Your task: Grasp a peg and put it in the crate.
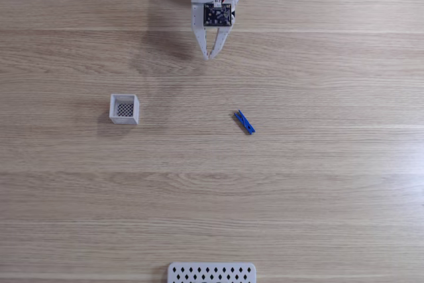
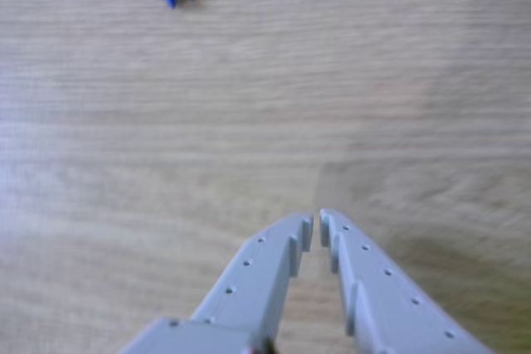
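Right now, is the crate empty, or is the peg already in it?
Empty. The crate shows only its dark mesh bottom, and the blue peg lies flat on the table, well to its right in the fixed view.

My table (image 1: 318,183) is pale wood-grain boards running across the fixed view. On it lie the blue peg (image 1: 244,122), set diagonally right of centre, the white crate (image 1: 124,109) well apart to its left, and a white perforated panel (image 1: 211,273) at the bottom edge.
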Tool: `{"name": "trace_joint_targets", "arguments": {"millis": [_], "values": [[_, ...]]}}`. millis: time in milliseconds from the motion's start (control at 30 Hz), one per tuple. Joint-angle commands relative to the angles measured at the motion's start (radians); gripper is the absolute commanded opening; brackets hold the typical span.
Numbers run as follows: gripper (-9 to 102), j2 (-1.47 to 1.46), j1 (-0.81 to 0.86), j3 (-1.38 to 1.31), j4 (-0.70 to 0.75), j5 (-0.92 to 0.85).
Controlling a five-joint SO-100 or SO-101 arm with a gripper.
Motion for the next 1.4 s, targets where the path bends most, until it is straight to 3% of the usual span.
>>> {"name": "trace_joint_targets", "arguments": {"millis": [0,233,433,600,833,1100,1367], "values": [[0,-0.161,-0.103,-0.196,-0.012,-0.009],[0,-0.838,-0.311,-0.739,-0.012,-0.009],[0,-1.483,-0.319,-1.307,-0.011,-0.018],[0,-1.776,-0.314,-1.631,0.006,-0.235],[0,-1.856,-0.249,-1.666,-0.012,-0.537],[2,-1.937,-0.202,-1.637,-0.118,-0.482],[21,-1.939,-0.202,-1.620,-0.141,-0.436]]}}
